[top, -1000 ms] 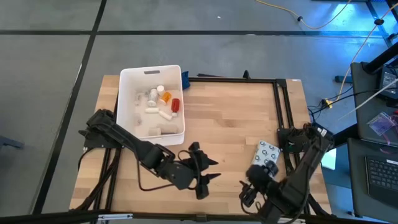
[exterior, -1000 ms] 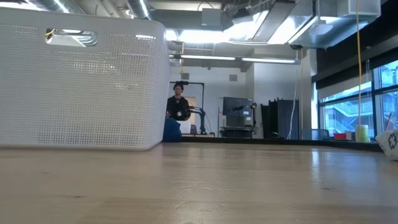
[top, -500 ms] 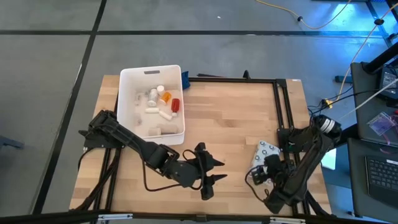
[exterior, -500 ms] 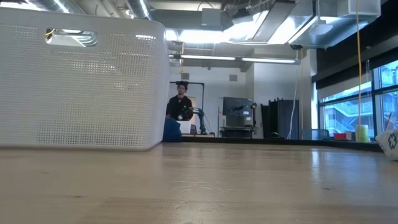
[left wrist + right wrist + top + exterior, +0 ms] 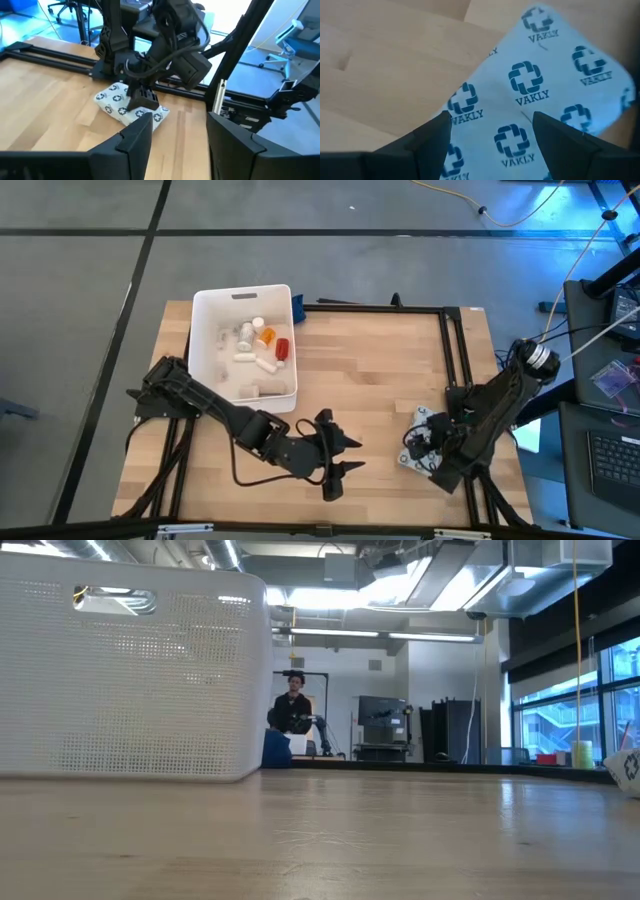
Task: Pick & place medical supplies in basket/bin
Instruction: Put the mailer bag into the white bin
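A white flat packet [image 5: 424,418] printed with dark crosses lies flat on the wooden table at the right. My right gripper [image 5: 420,447] hangs over it pointing steeply down, open, its fingertips [image 5: 432,137] apart just above the printed face [image 5: 540,75]. The left wrist view shows the right gripper [image 5: 142,100] low over the packet [image 5: 112,97]. My left gripper [image 5: 337,452] hovers open above mid-table near the front edge, holding nothing. The white basket [image 5: 200,330] stands at the far left with white bottles, an orange pill bottle and a red bottle [image 5: 282,349] inside. My right gripper comes at the packet's printed top face [image 5: 520,115] from above with its fingers spread over it. Whether the fingertips touch the packet I cannot tell. The packet lies flat on the table.
A black metal frame [image 5: 445,350] runs along the table's far and right sides, close behind the packet. A blue cloth [image 5: 298,307] lies by the basket's far right corner. The low view shows the basket's perforated wall [image 5: 130,670] and a person [image 5: 292,710] far off in the room.
My right gripper has come down from near the table's front edge toward the far edge, onto the dotted packet, rolling its wrist as it sank. It stays open. The packet has not moved.
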